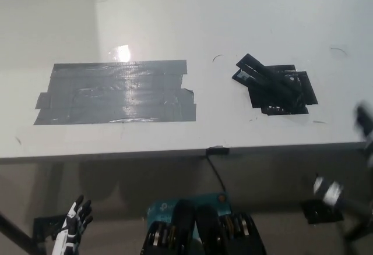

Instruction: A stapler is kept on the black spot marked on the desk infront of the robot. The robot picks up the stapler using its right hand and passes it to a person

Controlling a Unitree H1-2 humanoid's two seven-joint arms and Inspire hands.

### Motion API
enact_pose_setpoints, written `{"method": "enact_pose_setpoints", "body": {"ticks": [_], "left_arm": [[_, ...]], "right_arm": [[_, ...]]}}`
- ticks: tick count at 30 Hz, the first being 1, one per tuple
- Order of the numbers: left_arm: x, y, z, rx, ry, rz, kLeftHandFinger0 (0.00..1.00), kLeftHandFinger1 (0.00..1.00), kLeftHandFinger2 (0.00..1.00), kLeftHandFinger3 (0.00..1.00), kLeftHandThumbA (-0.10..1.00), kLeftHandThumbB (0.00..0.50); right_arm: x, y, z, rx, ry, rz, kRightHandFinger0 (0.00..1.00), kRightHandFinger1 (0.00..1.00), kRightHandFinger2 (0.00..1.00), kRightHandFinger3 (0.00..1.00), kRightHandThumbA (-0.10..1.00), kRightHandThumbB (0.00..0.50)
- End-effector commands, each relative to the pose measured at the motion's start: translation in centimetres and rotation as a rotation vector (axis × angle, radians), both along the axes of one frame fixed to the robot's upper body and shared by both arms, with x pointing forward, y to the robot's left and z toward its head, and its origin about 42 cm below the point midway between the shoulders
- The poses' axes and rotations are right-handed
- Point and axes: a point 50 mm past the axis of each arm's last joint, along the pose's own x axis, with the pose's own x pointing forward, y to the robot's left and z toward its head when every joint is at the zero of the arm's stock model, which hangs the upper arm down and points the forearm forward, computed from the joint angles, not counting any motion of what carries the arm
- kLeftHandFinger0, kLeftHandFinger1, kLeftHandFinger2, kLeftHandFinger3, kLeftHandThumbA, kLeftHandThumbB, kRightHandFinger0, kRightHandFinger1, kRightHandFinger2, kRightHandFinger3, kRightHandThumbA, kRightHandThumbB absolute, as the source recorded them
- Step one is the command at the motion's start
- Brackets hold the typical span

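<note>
A black stapler (263, 75) lies slantwise on the black tape patch (294, 95) at the right of the white desk (175, 22). Nothing touches it. My black right hand (363, 122) shows only as a blur at the picture's right edge, level with the desk's front edge and to the right of the patch, apart from the stapler. Its forearm (330, 193) comes up from the lower right. My white left hand (73, 221) rests low at the lower left, below the desk, with fingers spread and nothing in it.
A large grey tape patch (116, 93) covers the desk's left half. A black clip and cable (216, 153) hang at the front edge. Below the desk sit a teal device (169, 209) and a dark block (322, 212).
</note>
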Motion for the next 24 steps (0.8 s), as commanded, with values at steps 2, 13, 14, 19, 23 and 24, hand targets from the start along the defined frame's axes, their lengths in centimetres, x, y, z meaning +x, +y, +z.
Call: {"method": "enact_pose_setpoints", "body": {"ticks": [2, 13, 14, 19, 23, 24], "left_arm": [[0.1, 0.3, 0.9, 0.029, -0.088, 0.0, 1.0, 1.0, 1.0, 1.0, 1.0, 0.401], [0.4, 0.2, 1.2, 0.062, -0.092, -0.009, 1.0, 1.0, 1.0, 1.0, 1.0, 0.419], [0.4, 0.2, 1.2, 0.065, -0.09, -0.01, 1.0, 1.0, 1.0, 1.0, 1.0, 0.424], [0.6, 0.1, 1.2, 0.068, -0.096, -0.009, 1.0, 1.0, 1.0, 1.0, 1.0, 0.432], [0.6, 0.0, 1.1, 0.069, -0.091, -0.009, 1.0, 1.0, 1.0, 1.0, 1.0, 0.439], [0.6, 0.0, 1.1, 0.066, -0.087, -0.01, 1.0, 1.0, 1.0, 1.0, 1.0, 0.437]], "right_arm": [[6.6, -0.5, 6.8, -0.214, 0.086, -0.023, 1.0, 1.0, 1.0, 1.0, 1.0, 0.282], [20.4, 1.8, 9.5, -0.394, 0.337, -0.022, 1.0, 1.0, 1.0, 1.0, 1.0, 0.325], [21.2, 2.0, 9.6, -0.406, 0.353, -0.027, 1.0, 1.0, 1.0, 1.0, 1.0, 0.326], [25.1, 3.0, 9.5, -0.445, 0.448, -0.038, 1.0, 1.0, 1.0, 1.0, 1.0, 0.325], [27.2, 3.7, 9.3, -0.511, 0.493, -0.063, 1.0, 1.0, 1.0, 1.0, 1.0, 0.335], [27.6, 4.0, 9.3, -0.536, 0.509, -0.073, 1.0, 1.0, 1.0, 1.0, 1.0, 0.341]]}}
